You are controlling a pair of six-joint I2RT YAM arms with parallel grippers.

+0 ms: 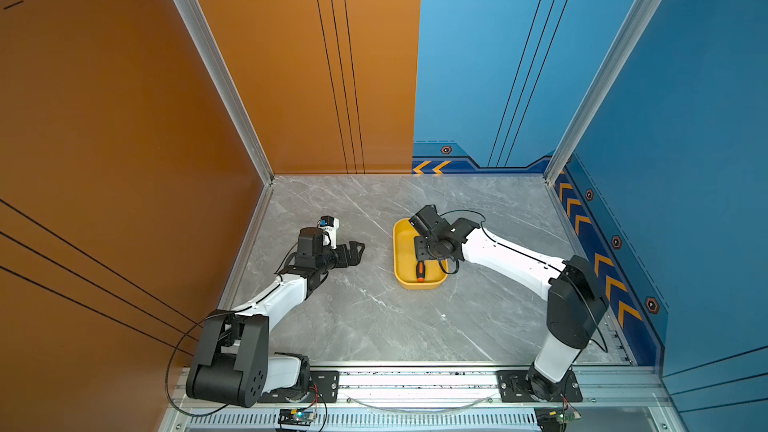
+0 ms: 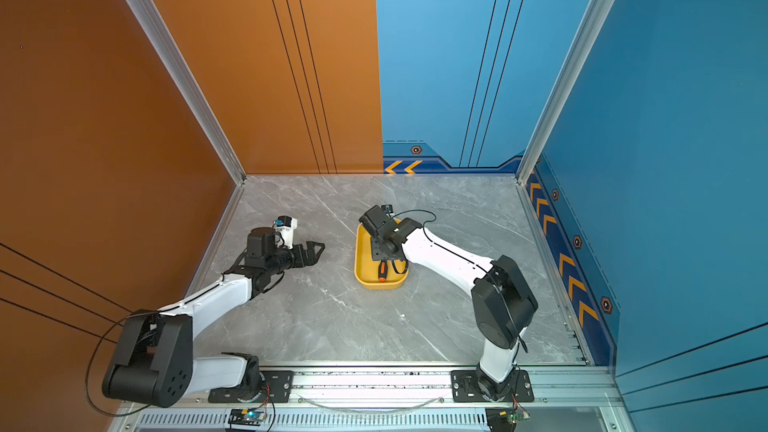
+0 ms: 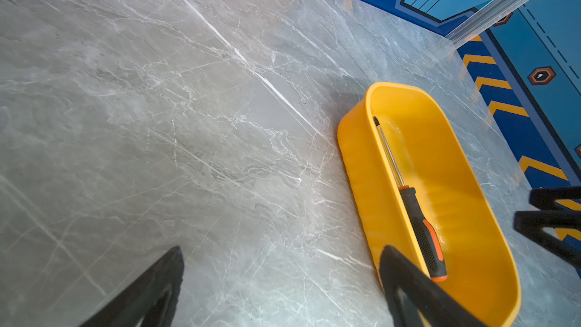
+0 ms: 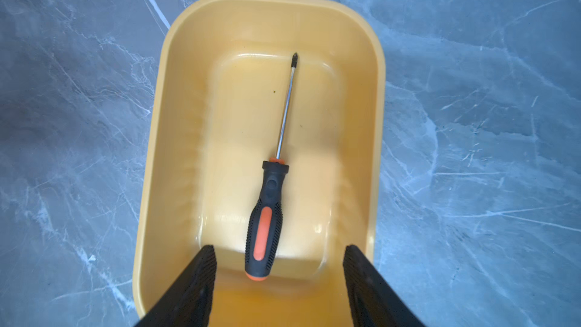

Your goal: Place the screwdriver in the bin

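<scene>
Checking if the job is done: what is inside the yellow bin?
Only the screwdriver lies flat on the floor of the bin, not held by the open right gripper above it. In both top views that gripper hides the shaft; the right wrist view shows it whole.

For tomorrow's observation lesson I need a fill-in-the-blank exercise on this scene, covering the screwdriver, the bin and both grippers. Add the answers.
1. The screwdriver lies flat inside the bin, whose colour is ____.
2. The screwdriver's handle is black and ____.
3. Over the bin, the right gripper, touching nothing, is ____, not shut.
4. The left gripper, open beside the bin, holds ____.

Missing words: yellow; orange; open; nothing.
</scene>
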